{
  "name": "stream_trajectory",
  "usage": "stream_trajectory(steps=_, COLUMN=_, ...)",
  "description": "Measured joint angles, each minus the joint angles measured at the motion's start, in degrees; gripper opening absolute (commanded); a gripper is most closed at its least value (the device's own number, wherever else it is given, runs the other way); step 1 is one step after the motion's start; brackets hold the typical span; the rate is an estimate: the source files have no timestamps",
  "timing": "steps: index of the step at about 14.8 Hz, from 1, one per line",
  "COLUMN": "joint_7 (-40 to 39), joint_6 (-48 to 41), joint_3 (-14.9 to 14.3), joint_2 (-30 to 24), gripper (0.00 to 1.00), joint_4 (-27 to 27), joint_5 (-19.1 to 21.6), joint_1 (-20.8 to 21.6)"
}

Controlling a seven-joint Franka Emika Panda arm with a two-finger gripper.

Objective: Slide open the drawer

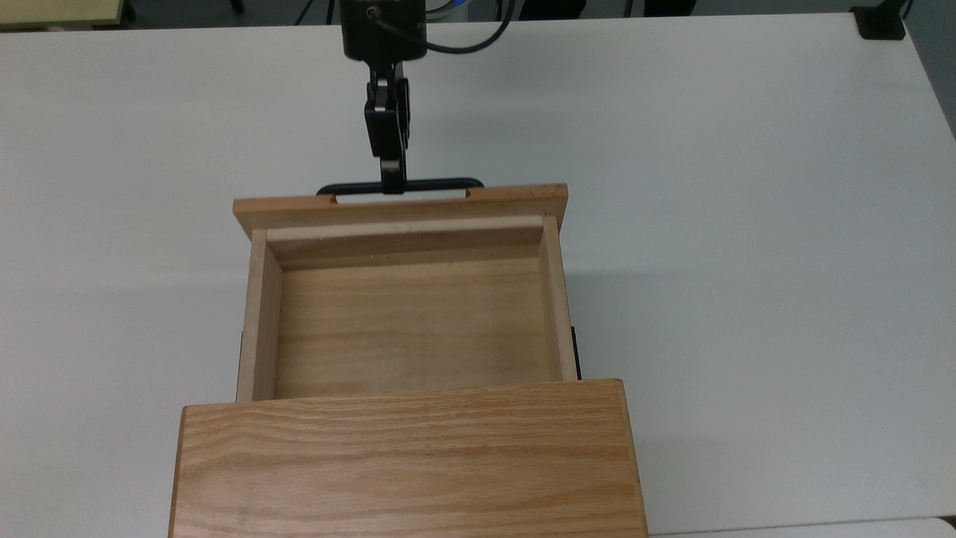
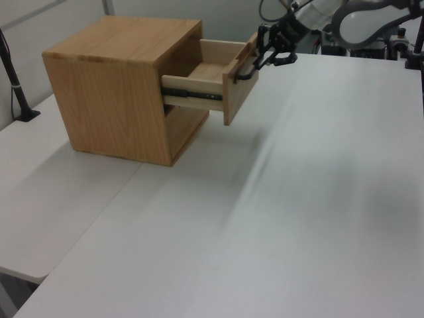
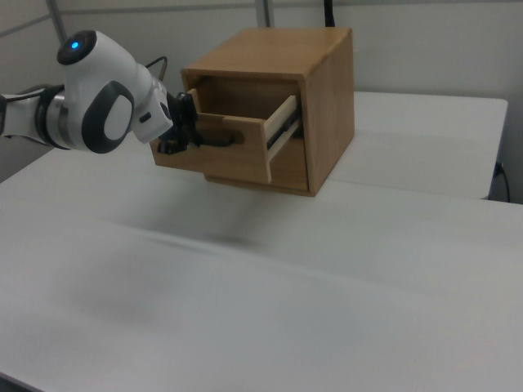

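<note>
1. Gripper (image 1: 393,183) sits at the middle of the black handle (image 1: 441,181), its fingers pinched on the bar with almost no gap between them; it also shows at the handle in the left view (image 2: 260,58) and the right view (image 3: 196,139).
2. Drawer (image 1: 407,299) stands pulled well out of the cabinet (image 1: 407,463), and its bare wooden floor is open to the top view.
3. Its front panel faces the arm, toward the top view's upper edge; the long side of that panel runs across the top view from left to right.
4. In the left view the drawer (image 2: 218,83) sticks out toward the left view's right, hanging above the table (image 2: 298,218) on a black side rail.
5. In the right view the drawer (image 3: 237,151) juts toward the right view's left.
6. The cabinet rests on the white table, near the top view's lower edge.
</note>
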Motion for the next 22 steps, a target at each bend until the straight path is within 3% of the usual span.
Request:
stream_trajectory(steps=1, joint_7=0.04, joint_6=-2.32, joint_3=-0.01, joint_2=-0.85, gripper=0.14, joint_4=-0.09, joint_5=0.0, joint_1=0.0)
stream_trajectory(steps=2, joint_7=0.11, joint_6=-4.42, joint_3=-0.02, joint_2=-1.53, gripper=0.38, joint_4=-0.1, joint_5=0.0, joint_1=-0.03)
stream_trajectory(steps=5, joint_7=0.87, joint_6=-9.01, joint_3=-0.09, joint_2=-2.64, gripper=0.49, joint_4=-0.05, joint_5=0.05, joint_1=-0.34)
stream_trajectory(steps=7, joint_7=1.57, joint_6=-11.16, joint_3=-0.2, joint_2=-2.54, gripper=0.94, joint_4=-0.06, joint_5=0.06, joint_1=-0.89)
stream_trajectory(steps=8, joint_7=1.62, joint_6=-11.39, joint_3=-0.39, joint_2=-2.53, gripper=1.0, joint_4=0.02, joint_5=0.06, joint_1=-0.99)
stream_trajectory(steps=11, joint_7=1.66, joint_6=-12.36, joint_3=-0.66, joint_2=-2.64, gripper=1.0, joint_4=1.63, joint_5=0.07, joint_1=-1.71)
stream_trajectory(steps=15, joint_7=0.14, joint_6=-25.78, joint_3=-0.68, joint_2=-3.13, gripper=1.0, joint_4=9.95, joint_5=0.05, joint_1=-2.01)
stream_trajectory(steps=18, joint_7=-7.94, joint_6=-36.75, joint_3=-0.47, joint_2=-3.62, gripper=1.0, joint_4=14.39, joint_5=0.06, joint_1=-1.67)
stream_trajectory(steps=22, joint_7=-25.05, joint_6=-48.85, joint_3=0.09, joint_2=-3.65, gripper=1.0, joint_4=17.77, joint_5=0.08, joint_1=-0.8)
